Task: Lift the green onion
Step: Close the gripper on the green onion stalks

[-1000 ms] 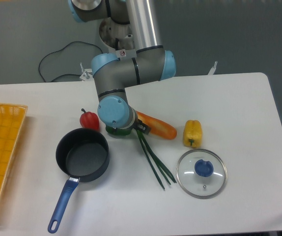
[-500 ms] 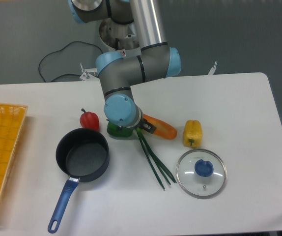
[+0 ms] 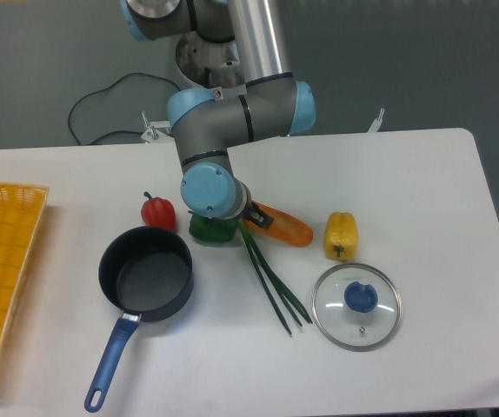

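Note:
The green onion lies on the white table as a few thin dark green stalks, running from beside the carrot down towards the glass lid. Its upper end disappears under the arm's wrist. My gripper shows only as a small dark part poking out from behind the blue wrist cap, right at the onion's upper end and against the orange carrot. The wrist hides the fingers, so their state is unclear.
A green bell pepper sits partly under the wrist. Left of it are a red pepper and a dark pot with a blue handle. A yellow pepper, a glass lid and a yellow basket also stand on the table.
The wrist has shifted slightly right and up over the last second, then eased back a little left. The green onion and the other objects have not moved.

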Robot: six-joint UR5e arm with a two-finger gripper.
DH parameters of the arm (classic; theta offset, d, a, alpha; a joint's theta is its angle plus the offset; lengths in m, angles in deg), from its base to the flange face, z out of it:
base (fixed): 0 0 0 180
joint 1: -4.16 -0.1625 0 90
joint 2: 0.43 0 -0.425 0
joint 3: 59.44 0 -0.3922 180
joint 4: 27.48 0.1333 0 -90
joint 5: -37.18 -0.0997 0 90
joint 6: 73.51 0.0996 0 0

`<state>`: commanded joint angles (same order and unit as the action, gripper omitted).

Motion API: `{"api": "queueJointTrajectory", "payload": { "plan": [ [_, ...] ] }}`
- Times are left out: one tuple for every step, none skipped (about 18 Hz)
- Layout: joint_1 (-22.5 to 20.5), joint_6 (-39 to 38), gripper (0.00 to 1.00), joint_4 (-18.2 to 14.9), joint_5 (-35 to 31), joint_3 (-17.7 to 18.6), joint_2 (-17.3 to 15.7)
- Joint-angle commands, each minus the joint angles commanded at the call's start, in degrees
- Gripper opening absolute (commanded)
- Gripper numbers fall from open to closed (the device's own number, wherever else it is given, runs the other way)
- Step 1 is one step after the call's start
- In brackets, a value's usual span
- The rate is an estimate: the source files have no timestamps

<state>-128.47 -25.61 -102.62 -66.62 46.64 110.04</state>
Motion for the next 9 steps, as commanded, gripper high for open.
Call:
{"api": "queueJointTrajectory", "payload": {
  "plan": [
    [0.1, -0.2, 1.00, 0.0, 0.3, 0.0, 0.1],
    [0.2, -0.8, 1.00, 0.0, 0.5, 0.0, 0.2],
    [0.4, -1.7, 1.00, 0.1, 0.5, 0.0, 0.3],
    [0.5, -2.6, 1.00, 0.1, 0.5, -0.2, 0.3],
    [0.6, -3.4, 1.00, 0.1, 0.6, -0.2, 0.3],
    [0.6, -3.5, 1.00, 0.1, 0.6, -0.2, 0.4],
    [0.6, -3.5, 1.00, 0.1, 0.6, -0.2, 0.4],
    [0.6, -3.4, 1.00, 0.1, 0.6, -0.2, 0.4],
    [0.7, -3.4, 1.00, 0.0, 0.6, -0.1, 0.4]
  ]
}}
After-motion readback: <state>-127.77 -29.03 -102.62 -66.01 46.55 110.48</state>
